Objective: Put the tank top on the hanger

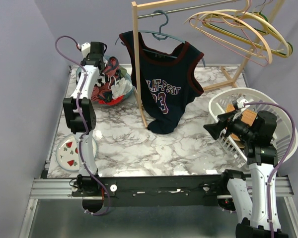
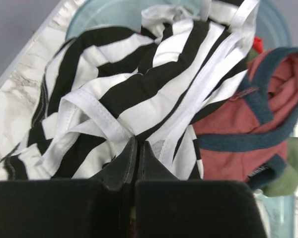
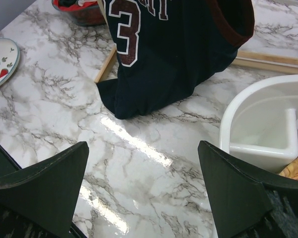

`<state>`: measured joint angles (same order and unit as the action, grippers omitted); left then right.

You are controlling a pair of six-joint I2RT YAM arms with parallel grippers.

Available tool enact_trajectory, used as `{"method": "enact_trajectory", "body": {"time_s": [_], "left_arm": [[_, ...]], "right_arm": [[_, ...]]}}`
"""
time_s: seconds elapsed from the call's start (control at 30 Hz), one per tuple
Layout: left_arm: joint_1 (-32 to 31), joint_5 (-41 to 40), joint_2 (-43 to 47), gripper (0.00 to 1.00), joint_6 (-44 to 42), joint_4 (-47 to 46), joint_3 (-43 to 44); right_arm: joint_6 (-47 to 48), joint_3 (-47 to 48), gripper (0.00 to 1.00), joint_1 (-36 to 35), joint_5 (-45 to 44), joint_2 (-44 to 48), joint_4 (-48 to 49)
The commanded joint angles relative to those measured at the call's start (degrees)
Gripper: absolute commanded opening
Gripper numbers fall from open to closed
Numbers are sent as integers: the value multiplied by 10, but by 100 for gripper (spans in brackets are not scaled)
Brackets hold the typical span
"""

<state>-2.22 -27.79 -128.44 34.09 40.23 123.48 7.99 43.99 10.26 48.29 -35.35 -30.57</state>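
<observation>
The tank top [image 1: 166,89], a dark navy jersey with maroon trim and the number 23, hangs on the grey-blue hanger [image 1: 162,25], whose hook sits over the rack's rail. The jersey's lower hem rests on the marble table. In the right wrist view the jersey [image 3: 174,54] hangs ahead of my right gripper [image 3: 143,146], which is wide open and empty above the table. In the top view the right gripper [image 1: 212,130] is beside the white basket. My left gripper [image 1: 100,62] is over the bowl of clothes; its jaws [image 2: 137,144] are shut on the striped garment [image 2: 114,84].
A teal bowl [image 1: 126,94] at the back left holds the striped garment and red clothes [image 2: 238,134]. A wooden rack post [image 1: 138,64] stands beside the jersey. Beige, pink and green hangers [image 1: 238,25] hang at the top right. A white basket [image 1: 280,114] stands right, a watermelon plate [image 1: 68,151] front left.
</observation>
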Motion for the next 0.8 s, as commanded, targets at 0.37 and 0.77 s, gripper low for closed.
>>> {"method": "enact_trajectory", "body": {"time_s": [0.37,0.77], "left_arm": [[2,47,267,0,10,-88,5],[-44,65,413,0,2,-112,-13]], "right_arm": [[5,22,99,6,17,13,-16],[30,46,100,6,32,20,-34]]}}
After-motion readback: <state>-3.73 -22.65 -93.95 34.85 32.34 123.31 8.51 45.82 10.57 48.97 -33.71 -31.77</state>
